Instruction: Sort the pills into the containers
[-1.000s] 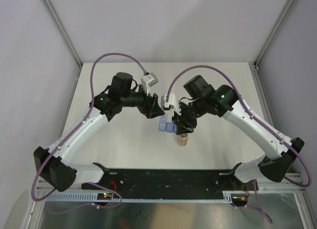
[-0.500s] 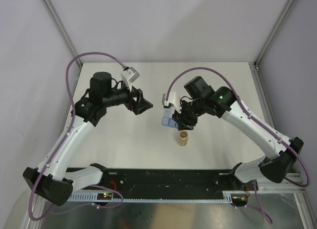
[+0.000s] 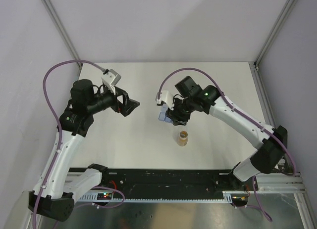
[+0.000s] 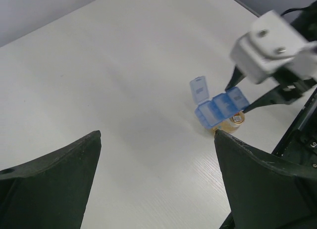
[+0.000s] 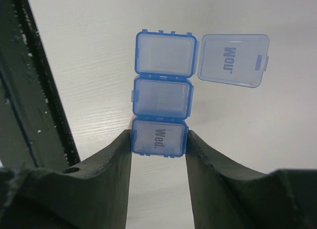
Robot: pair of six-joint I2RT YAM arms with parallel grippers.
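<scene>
Clamping the light-blue plastic pill box (image 5: 161, 95), the right gripper (image 5: 158, 138) is holding it just far-left of the amber cylindrical bottle (image 3: 183, 138), left gripper (image 4: 157, 136) agape.

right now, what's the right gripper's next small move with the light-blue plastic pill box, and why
Probably set the light-blue plastic pill box down: the right gripper grips its Wed. end, its Mon. lid is open, and the empty left gripper could fetch the amber cylindrical bottle.
</scene>
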